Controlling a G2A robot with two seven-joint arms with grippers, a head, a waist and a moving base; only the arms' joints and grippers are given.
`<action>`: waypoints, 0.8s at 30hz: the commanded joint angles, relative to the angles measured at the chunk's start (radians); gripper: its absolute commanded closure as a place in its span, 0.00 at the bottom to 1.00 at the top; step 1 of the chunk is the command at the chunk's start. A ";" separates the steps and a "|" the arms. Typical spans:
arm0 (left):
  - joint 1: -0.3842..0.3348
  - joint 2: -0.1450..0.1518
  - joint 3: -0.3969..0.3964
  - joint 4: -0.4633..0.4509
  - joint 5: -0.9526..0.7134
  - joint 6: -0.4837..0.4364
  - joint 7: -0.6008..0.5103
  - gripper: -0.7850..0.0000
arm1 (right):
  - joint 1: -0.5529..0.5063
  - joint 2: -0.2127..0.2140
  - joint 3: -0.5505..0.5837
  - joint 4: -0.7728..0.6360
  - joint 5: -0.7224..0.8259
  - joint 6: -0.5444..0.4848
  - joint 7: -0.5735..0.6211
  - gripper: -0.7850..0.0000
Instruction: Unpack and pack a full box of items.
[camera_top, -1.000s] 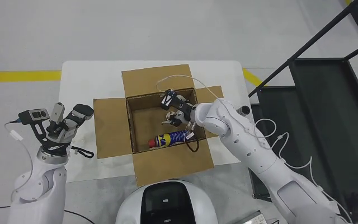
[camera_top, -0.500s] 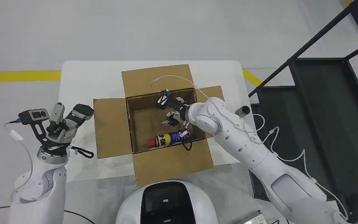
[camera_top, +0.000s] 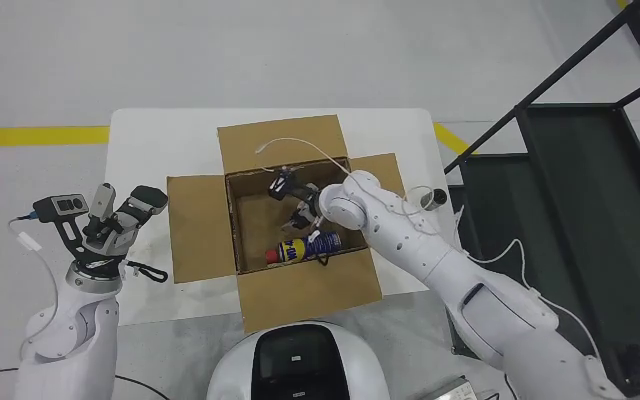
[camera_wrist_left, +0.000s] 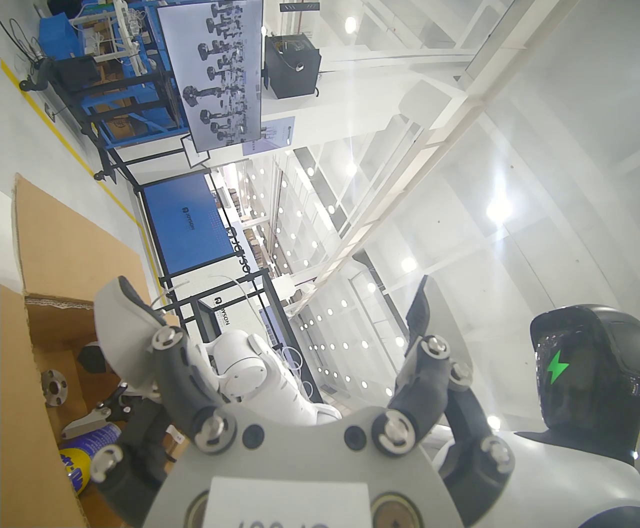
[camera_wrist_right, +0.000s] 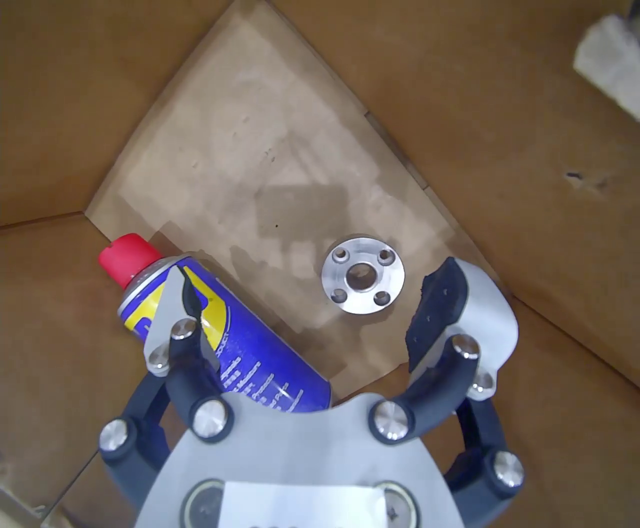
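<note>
An open cardboard box (camera_top: 200, 240) sits on the white table (camera_top: 150, 140), flaps spread. On its floor lie a blue spray can (camera_wrist_right: 250, 350) with a red cap and a round metal flange (camera_wrist_right: 362, 280) with several holes. My right gripper (camera_wrist_right: 305, 295) hangs open inside the box just above the flange, one finger over the can, the other beside the flange. From above, the can (camera_top: 300, 246) lies near the box's front wall, with the right gripper (camera_top: 290, 198) behind it. My left gripper (camera_top: 122, 215) is raised left of the box, open and holding nothing (camera_wrist_left: 270, 320).
A black metal rack (camera_top: 570, 170) stands to the right of the table. A white cable (camera_top: 300, 146) arcs over the box's far flap. A small black loop (camera_top: 146, 270) hangs from the left arm's wrist. A yellow line (camera_top: 50, 134) marks the floor.
The right arm has pushed further left across the inside of the box, its gripper still open. The left arm and the spray can have not moved.
</note>
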 joint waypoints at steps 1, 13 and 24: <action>0.000 0.000 0.000 0.000 0.000 0.000 0.000 0.00 | 0.010 -0.010 -0.006 0.033 0.009 -0.003 -0.009 0.00; 0.000 0.000 0.000 0.000 0.000 0.000 0.000 0.00 | 0.036 -0.048 -0.029 0.156 0.014 -0.023 -0.044 0.00; 0.000 0.000 0.000 0.000 0.000 0.000 0.000 0.00 | 0.035 -0.064 -0.022 0.202 0.012 -0.021 -0.060 0.00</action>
